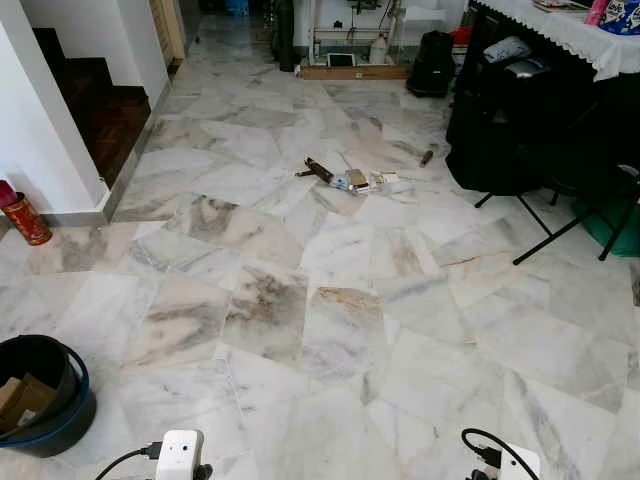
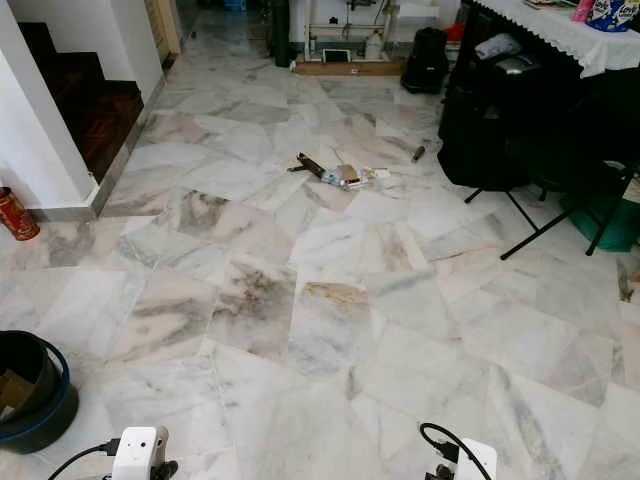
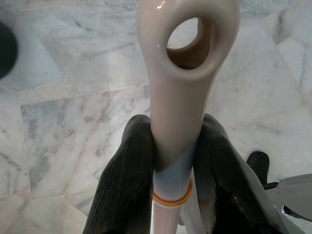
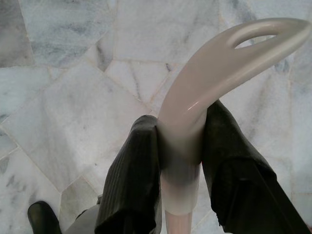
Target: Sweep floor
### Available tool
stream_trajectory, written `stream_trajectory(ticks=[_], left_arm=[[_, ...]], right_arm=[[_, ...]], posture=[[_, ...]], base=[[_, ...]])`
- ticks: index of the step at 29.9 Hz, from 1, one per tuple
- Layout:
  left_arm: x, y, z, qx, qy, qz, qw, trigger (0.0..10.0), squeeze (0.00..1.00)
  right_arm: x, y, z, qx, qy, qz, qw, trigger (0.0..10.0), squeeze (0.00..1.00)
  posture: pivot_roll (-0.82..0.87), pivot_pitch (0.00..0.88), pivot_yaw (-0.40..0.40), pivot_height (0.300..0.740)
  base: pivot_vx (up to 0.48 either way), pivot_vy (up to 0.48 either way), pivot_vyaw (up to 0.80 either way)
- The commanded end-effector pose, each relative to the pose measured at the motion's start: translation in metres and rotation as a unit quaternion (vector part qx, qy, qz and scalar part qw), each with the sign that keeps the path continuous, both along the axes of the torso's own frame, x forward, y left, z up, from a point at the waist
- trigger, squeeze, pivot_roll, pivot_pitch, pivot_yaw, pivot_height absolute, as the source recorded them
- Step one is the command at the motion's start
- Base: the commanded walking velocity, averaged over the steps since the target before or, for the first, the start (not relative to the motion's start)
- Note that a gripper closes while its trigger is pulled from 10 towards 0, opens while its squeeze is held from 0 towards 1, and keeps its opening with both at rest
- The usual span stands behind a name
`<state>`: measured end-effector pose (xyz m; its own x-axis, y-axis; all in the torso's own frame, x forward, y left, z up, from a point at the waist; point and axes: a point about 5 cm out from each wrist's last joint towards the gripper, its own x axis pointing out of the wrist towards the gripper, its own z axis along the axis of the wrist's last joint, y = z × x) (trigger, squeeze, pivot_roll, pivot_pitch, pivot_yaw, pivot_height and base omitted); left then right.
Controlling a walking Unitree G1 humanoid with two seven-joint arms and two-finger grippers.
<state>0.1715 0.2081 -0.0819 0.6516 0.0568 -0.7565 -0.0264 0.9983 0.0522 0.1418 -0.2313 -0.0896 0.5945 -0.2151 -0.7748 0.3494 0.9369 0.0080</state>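
From the head views, a small pile of trash (image 1: 352, 179) lies far off on the marble floor (image 1: 330, 330), in the middle. A black bucket (image 1: 40, 395) sits near on the left. A red can (image 1: 22, 216) stands by the left wall.

In the left wrist view, the left claw (image 3: 175, 161) is squeezed tight on a beige handle (image 3: 183, 73) with a hole at its end.

In the right wrist view, the right claw (image 4: 180, 161) grips a curved beige handle (image 4: 224, 63) above the floor.
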Motion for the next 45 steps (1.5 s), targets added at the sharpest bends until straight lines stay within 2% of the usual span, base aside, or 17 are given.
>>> stream_trajectory(ticks=[1, 5, 10, 15, 17, 23, 45], left_arm=[[-0.0267, 0.0375, -0.0058, 0.029, 0.083, 0.014, 0.996, 10.0, 0.0], [-0.0271, 0.0343, -0.0071, 0.038, 0.089, 0.008, 0.995, 10.0, 0.0], [-0.0275, 0.0339, -0.007, 0.035, 0.085, 0.002, 0.996, 10.0, 0.0], [-0.0214, 0.0322, -0.0051, 0.041, 0.086, -0.031, 0.995, 10.0, 0.0], [-0.0215, 0.0328, -0.005, 0.042, 0.086, -0.027, 0.995, 10.0, 0.0], [-0.0179, 0.0338, -0.0039, 0.021, 0.078, 0.03, 0.996, 10.0, 0.0], [-0.0179, 0.0338, -0.0039, 0.021, 0.078, 0.03, 0.996, 10.0, 0.0]], right_arm=[[0.0322, 0.0571, 0.0027, 0.068, -0.003, 0.153, 0.986, 10.0, 0.0], [0.0312, 0.0501, 0.003, 0.06, -0.004, 0.137, 0.989, 10.0, 0.0], [0.028, 0.051, 0.0013, 0.065, -0.004, 0.111, 0.992, 10.0, 0.0], [0.0272, 0.0549, 0.0007, 0.056, 0.002, 0.148, 0.987, 10.0, 0.0], [0.0282, 0.0544, 0.0014, 0.058, -0.002, 0.146, 0.988, 10.0, 0.0], [0.0288, 0.0525, 0.0016, 0.048, 0.003, 0.157, 0.986, 10.0, 0.0], [0.0288, 0.0525, 0.0016, 0.048, 0.003, 0.157, 0.986, 10.0, 0.0]], posture=[[-0.1, 0.0, 0.029, 0.74], [-0.08, 0.0, 0.026, 0.74], [-0.06, 0.0, 0.023, 0.74], [-0.06, 0.0, 0.018, 0.74], [-0.06, 0.0, 0.017, 0.74], [-0.06, 0.0, 0.018, 0.74], [-0.06, 0.0, 0.018, 0.74]], base=[[0.0, 0.0, 0.0], [0.0, 0.0, 0.0], [0.0, 0.0, 0.0], [0.0, 0.0, 0.0], [0.0, 0.0, 0.0], [0.0, 0.0, 0.0], [0.0, 0.0, 0.0]])
